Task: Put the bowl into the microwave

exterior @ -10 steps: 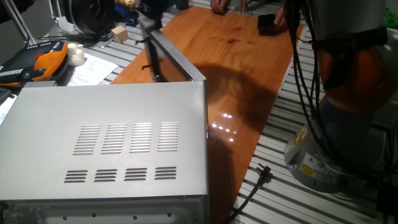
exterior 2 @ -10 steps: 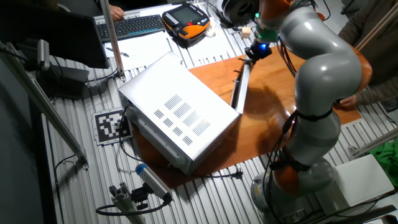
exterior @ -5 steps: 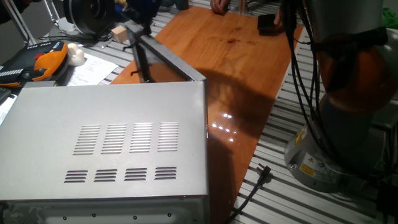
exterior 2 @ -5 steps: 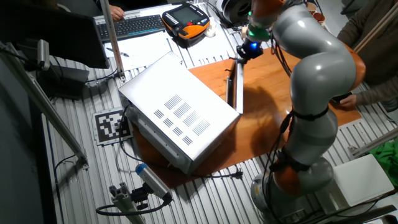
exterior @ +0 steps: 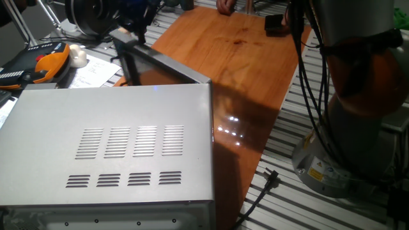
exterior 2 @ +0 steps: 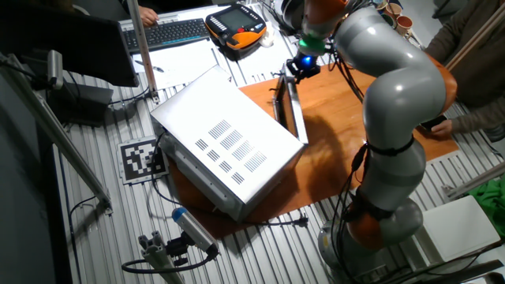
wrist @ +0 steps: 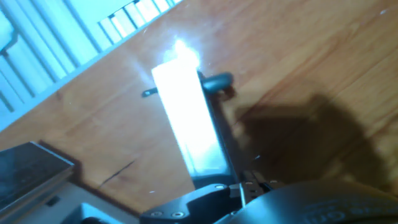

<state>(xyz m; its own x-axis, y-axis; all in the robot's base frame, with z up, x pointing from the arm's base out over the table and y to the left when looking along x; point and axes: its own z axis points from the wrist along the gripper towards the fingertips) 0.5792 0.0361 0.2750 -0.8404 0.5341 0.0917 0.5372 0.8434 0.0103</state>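
The microwave fills the near left of one fixed view, with vent slots in its silver top. Its dark-framed door stands partly open, hinged at the far right corner. My gripper is at the door's free end and looks shut, with its fingers pressed together. From the other fixed view the gripper sits at the outer edge of the door, beside the microwave. In the hand view the door's edge glares white just beyond the gripper. The bowl is out of view.
The orange wooden board runs under the microwave and past the door. A white lump and an orange teach pendant lie beyond the door, with a keyboard further back. A person's hand rests at the board's edge. A power cable trails beside the arm's base.
The gripper has moved sideways with the door's free end. The door has swung round its hinge toward the microwave's front, so the gap is narrower.
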